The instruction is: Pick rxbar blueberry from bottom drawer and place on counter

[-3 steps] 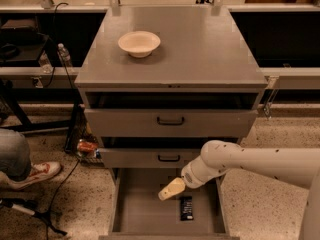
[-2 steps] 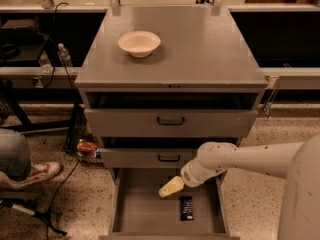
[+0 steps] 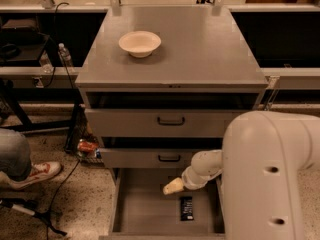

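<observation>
- Because the small flat snack bar in the dark navy-black wrapper (image 3: 186, 208) lies inside the deep grey bottom drawer (image 3: 140, 211), that drawer is pulled out so you can reach down into it.
- Your pale cream gripper (image 3: 174, 186) hangs over the drawer, near the bar, at about ten o'clock from it.
- The gripper is spread wide.
- The bar lies flat on the drawer floor, its long side running from twelve to six o'clock. It looks dark with faint pale print.
- The broad flat grey counter (image 3: 200, 49) is at twelve o'clock. A round cream bowl (image 3: 140, 43) rests toward its eleven o'clock corner, so the right part looks like a good landing spot.
</observation>
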Controlling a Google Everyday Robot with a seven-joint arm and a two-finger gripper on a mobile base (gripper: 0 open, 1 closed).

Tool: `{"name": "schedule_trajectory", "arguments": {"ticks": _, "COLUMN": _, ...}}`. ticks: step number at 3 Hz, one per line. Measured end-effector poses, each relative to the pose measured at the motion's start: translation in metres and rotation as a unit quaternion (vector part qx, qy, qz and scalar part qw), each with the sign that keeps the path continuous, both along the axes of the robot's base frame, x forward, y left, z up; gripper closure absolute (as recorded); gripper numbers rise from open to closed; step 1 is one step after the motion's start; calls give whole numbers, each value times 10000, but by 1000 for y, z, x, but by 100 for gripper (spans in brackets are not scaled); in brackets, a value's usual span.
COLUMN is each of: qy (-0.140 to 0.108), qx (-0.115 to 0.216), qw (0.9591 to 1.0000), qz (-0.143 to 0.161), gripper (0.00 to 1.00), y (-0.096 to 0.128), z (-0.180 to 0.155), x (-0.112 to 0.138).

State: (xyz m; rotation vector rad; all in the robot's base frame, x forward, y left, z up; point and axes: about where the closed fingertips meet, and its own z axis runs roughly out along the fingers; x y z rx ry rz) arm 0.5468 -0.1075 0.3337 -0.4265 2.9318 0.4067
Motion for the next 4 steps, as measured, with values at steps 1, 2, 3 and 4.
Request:
{"name": "schedule_trajectory", "arguments": {"ticks": 1, "qy": 282, "qx": -57, "qw": 9989, "qz": -358, "gripper": 0, "y": -5, "z": -42, "x": -1}}
{"name": "schedule_trajectory", "arguments": {"ticks": 2, "qy": 671, "qx": -89, "qw": 9959, "qz": -608, "gripper": 0, "y": -7, "z": -99, "x": -8}}
{"name": "schedule_trajectory", "arguments": {"ticks": 3, "qy": 745, "qx": -144, "qw": 9957, "qz": -523, "gripper": 0, "y": -3, "z": -114, "x": -12}}
{"name": "schedule_trajectory", "arguments": {"ticks": 4, "qy": 930, "qx": -297, "qw": 9944, "qz": -412, "gripper": 0, "y": 5, "z": -147, "x": -15}}
